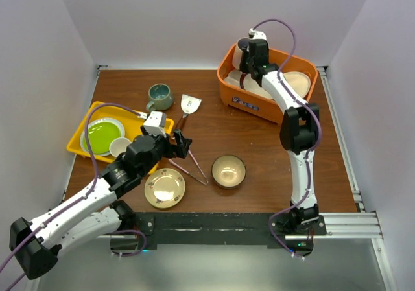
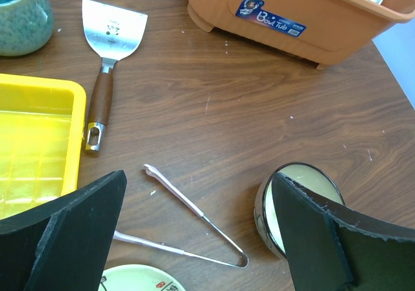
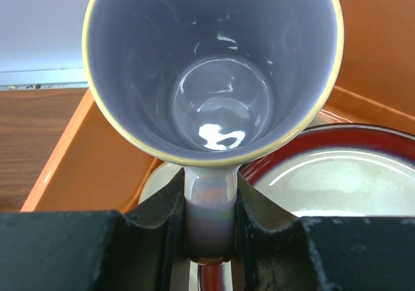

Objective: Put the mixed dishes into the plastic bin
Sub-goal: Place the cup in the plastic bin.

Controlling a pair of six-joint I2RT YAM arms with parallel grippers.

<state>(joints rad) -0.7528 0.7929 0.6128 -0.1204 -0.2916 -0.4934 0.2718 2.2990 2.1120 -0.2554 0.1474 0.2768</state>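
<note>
Currently clamping the lavender mug (image 3: pixel 214 77) by its likely slick, brittle handle in the right pincer (image 3: pixel 209 220) over the plastic bin (image 3: pixel 84 168); holding the left pincer (image 2: pixel 198 181) agape.

Steel spatula (image 2: pixel 104 83) and thin tongs (image 2: pixel 194 210) (pinkish) beside yellow tray (image 2: pixel 32 148)

Bare worktop (image 1: pixel 220 132) lies between spatula (image 1: pixel 188 105) and plastic bin (image 1: pixel 249 102). Ahead of the left gripper (image 1: pixel 181 145), pink tongs (image 1: pixel 194 168) and bronze bowl (image 1: pixel 229 171) obstruct. Inside the bin, plates (image 1: pixel 297 82) cover the floor; the right gripper (image 3: pixel 209 220) holding the lavender mug (image 3: pixel 220 96) fills its left end.
</note>
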